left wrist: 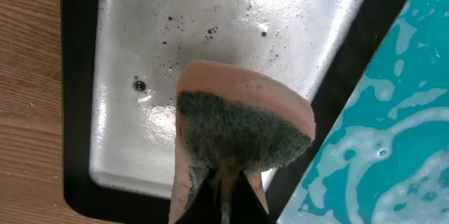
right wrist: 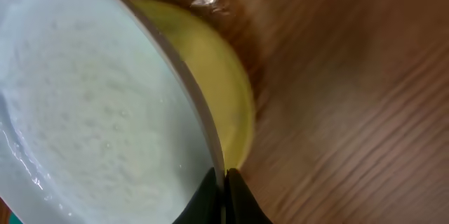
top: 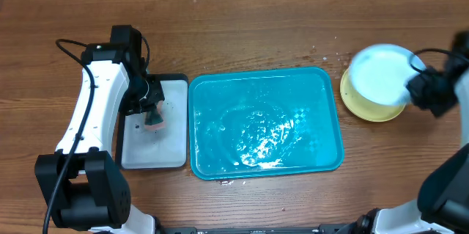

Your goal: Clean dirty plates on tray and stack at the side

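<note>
The small tray (top: 150, 153) (a sponge (top: 154, 120) above it) lies just left of the large tray (top: 220, 94); on the right, the upper plate (top: 377, 72) overlies the lower plate (top: 366, 109).

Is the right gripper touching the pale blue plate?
Touching. The right wrist view shows the right gripper pinching the rim of the pale blue plate.

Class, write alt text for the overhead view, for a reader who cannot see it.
The right claw grips a pale blue plate over a yellow-green plate on the wooden table, right of a foamy turquoise tray. Left of the tray, the left claw holds a sponge over a small white tray.
</note>
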